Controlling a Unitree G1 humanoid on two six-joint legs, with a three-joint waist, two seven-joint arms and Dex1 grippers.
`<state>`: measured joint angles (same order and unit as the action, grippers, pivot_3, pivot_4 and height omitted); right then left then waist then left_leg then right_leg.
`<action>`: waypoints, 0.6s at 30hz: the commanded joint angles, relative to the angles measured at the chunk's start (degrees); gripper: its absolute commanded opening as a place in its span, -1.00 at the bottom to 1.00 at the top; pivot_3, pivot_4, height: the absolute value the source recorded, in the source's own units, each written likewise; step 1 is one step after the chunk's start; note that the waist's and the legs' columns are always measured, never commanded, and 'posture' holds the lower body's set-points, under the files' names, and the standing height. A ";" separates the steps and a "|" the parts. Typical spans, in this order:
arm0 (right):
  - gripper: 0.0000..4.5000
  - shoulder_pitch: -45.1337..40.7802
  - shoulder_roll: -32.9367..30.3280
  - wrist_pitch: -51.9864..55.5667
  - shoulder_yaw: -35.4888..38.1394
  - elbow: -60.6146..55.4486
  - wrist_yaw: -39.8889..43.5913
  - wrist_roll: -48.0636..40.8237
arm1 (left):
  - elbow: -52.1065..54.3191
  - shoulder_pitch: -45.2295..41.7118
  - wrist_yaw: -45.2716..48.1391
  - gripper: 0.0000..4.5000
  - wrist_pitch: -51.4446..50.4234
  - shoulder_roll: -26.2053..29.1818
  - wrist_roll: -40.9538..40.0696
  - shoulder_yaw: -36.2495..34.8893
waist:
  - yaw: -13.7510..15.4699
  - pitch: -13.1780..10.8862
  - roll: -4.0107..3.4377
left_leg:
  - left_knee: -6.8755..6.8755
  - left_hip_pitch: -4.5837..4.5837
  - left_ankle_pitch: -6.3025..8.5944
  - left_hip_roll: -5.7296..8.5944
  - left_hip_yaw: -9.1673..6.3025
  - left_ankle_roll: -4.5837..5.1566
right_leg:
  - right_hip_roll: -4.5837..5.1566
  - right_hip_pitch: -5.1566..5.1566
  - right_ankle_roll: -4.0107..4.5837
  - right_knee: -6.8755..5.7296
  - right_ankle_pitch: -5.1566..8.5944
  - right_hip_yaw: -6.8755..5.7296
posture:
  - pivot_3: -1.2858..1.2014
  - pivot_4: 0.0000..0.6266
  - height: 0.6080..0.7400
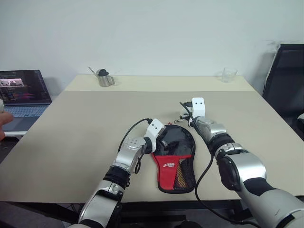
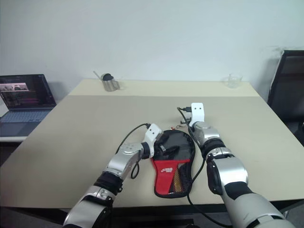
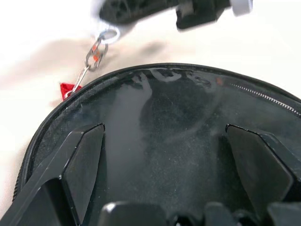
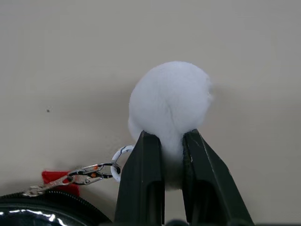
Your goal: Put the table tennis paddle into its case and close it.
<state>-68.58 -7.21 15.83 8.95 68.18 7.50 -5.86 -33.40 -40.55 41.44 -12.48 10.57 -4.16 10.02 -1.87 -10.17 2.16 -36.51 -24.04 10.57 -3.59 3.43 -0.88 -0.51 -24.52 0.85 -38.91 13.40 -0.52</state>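
Note:
The case (image 1: 173, 156) lies flat on the table, black at its round end, with a red logo panel and mesh toward me. My left gripper (image 1: 163, 140) hovers open over the round end, its fingers (image 3: 80, 160) spread above a glossy black face (image 3: 164, 155) inside the zip rim. I cannot tell whether that face is the table tennis paddle or the case's cover. My right gripper (image 4: 171, 136) is shut on the white ball charm (image 4: 169, 99) just beyond the case's far edge. A metal clip chain (image 4: 89, 172) links the charm's ring to the zip by a red tag (image 4: 56, 179).
A metal cup (image 1: 104, 77) and a clear glass (image 1: 229, 75) stand at the table's far edge. An open laptop (image 1: 23, 95) sits to the left, with a person's hand (image 1: 4, 121) near it. A black chair (image 1: 285, 80) stands at the right.

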 commanded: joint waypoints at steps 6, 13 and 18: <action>-0.95 2.60 -3.68 6.81 0.12 -15.29 2.66 -0.65 | -3.47 1.60 0.07 1.00 -3.02 0.83 1.93 1.28 | 0.14 0.02 -0.01 | 0.27 0.20 0.00 -0.01 -0.03 0.00 | 0.01 0.19 0.01 0.21 0.01 -0.02 | 0.03 -0.52 1.00; -0.95 11.85 -7.27 13.73 -0.26 -27.79 1.08 0.76 | -3.70 1.40 0.69 1.00 -2.97 1.13 2.37 2.19 | 0.21 0.04 -0.04 | 0.42 0.20 -0.01 -0.01 -0.01 0.01 | 0.10 0.21 -0.02 0.38 0.01 0.01 | 0.03 -0.52 1.00; -0.95 19.42 -9.96 19.18 -1.65 -38.03 1.00 1.74 | -3.92 1.16 0.88 1.00 -3.18 1.09 2.60 2.51 | 0.23 0.09 -0.13 | 0.45 0.20 -0.01 -0.01 -0.01 0.01 | 0.11 0.21 -0.02 0.42 0.02 -0.03 | 0.03 -0.52 1.00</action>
<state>-49.40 -14.94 33.64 6.58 35.16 9.65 -5.17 -33.70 -41.26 42.22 -13.28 10.77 -3.78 11.19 -1.64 -10.08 2.03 -36.05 -23.84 10.56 -3.60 3.41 -0.87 -0.39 -24.30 0.84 -38.49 13.42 -0.57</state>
